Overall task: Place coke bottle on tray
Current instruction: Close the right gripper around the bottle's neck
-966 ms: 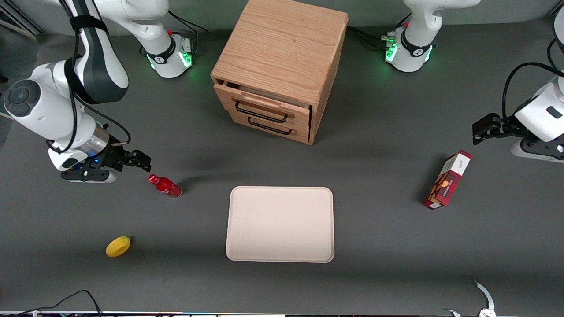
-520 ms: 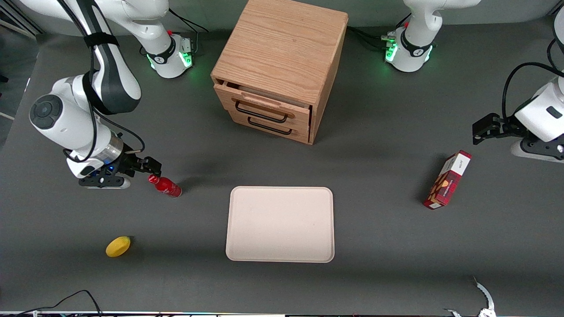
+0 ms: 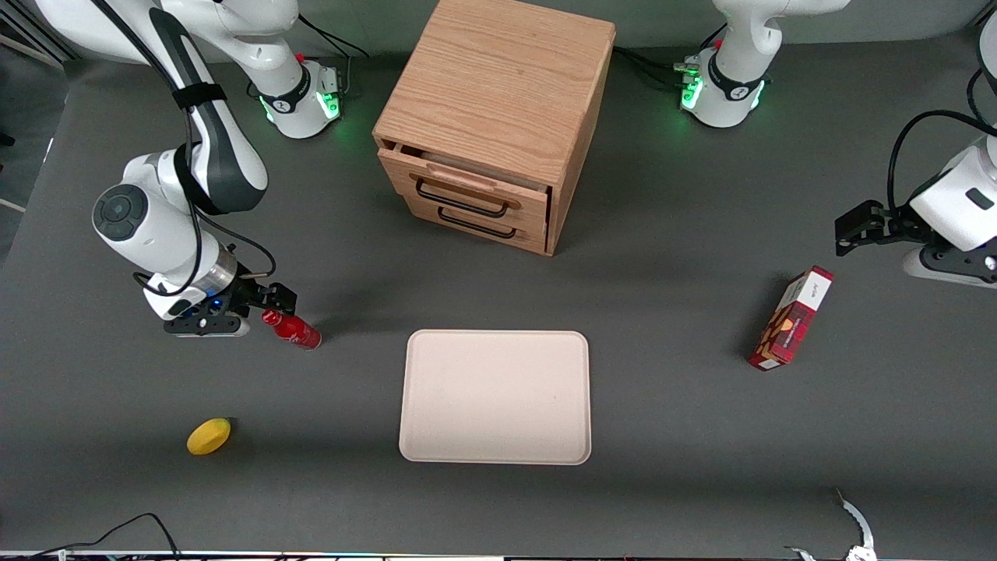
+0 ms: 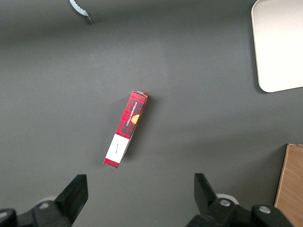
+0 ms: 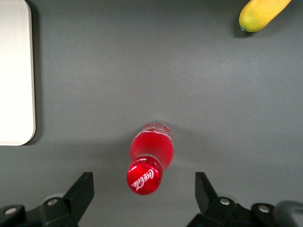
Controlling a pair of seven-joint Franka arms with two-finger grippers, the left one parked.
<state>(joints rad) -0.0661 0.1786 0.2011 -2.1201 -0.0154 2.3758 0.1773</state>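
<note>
wooden drawer cabinet [image 3: 491,125], lemon [image 3: 209,436], red plaid carton [image 3: 790,318]

We see the coke bottle [image 3: 292,329] standing upright on the worktop [image 3: 662,374], glossy red, its red cap [image 5: 144,176] bearing white script. The tray [image 3: 495,396], flat, cream, round-cornered and low-rimmed, lies well apart from it toward the parked arm's end, bare.
</note>
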